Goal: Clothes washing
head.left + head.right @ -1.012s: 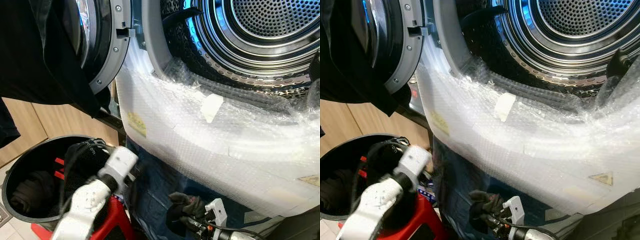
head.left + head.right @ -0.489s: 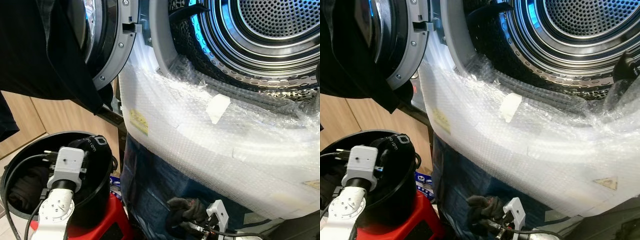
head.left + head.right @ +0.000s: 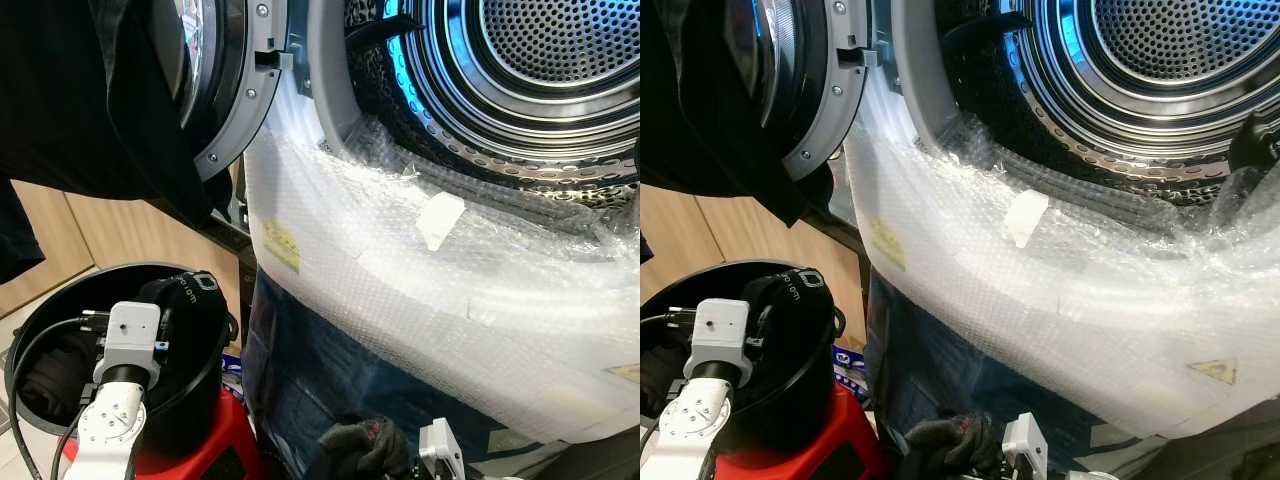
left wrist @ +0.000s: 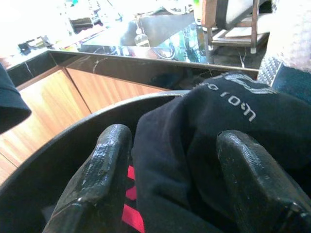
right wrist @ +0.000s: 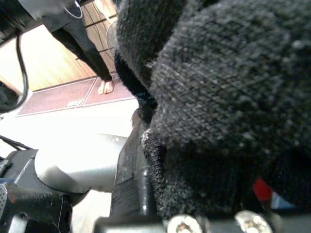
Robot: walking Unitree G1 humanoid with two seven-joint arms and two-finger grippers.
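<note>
The right gripper (image 3: 372,452) has risen, fingers pinching a dark knit garment (image 5: 228,97); left fingers (image 4: 102,165) spread over the bin (image 3: 30,330).

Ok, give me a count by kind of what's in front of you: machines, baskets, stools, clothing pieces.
Washing machine: 1
Black basket: 1
Red stool: 1
Dark clothes: 4 (garment on the door, lettered top at the left pincer, heap in the basket, knit piece in the right pincer)
Total: 7

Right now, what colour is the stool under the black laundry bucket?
Red: the plastic stool beneath the round black bucket, clearest in the left eye view.
</note>
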